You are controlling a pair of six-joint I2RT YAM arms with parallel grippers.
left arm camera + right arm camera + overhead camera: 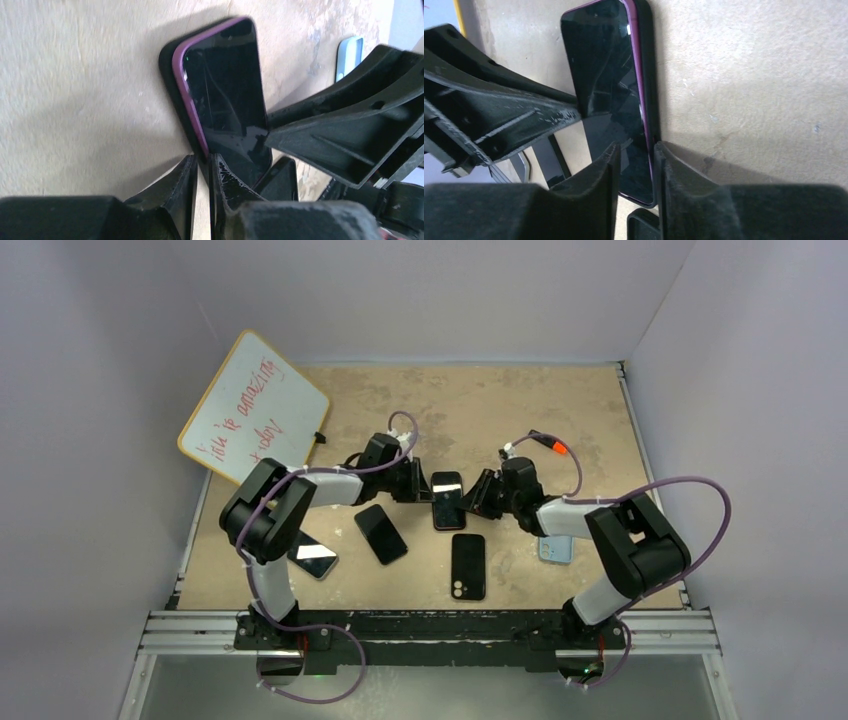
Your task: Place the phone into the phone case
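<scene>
A black-screened phone (447,498) with a purple rim lies partly seated in a black phone case at the table's middle. In the left wrist view the phone (225,85) sits over the case (167,65), whose wall shows along its left side. My left gripper (424,487) pinches the phone's rim and the case wall from the left (203,162). My right gripper (474,496) opens at the opposite long edge (636,150), where the phone (604,65) meets the case (647,50).
A whiteboard (255,420) leans at the back left. A black phone (381,533), a glossy phone (314,558), a black phone case and a light blue case (556,549) lie near the front.
</scene>
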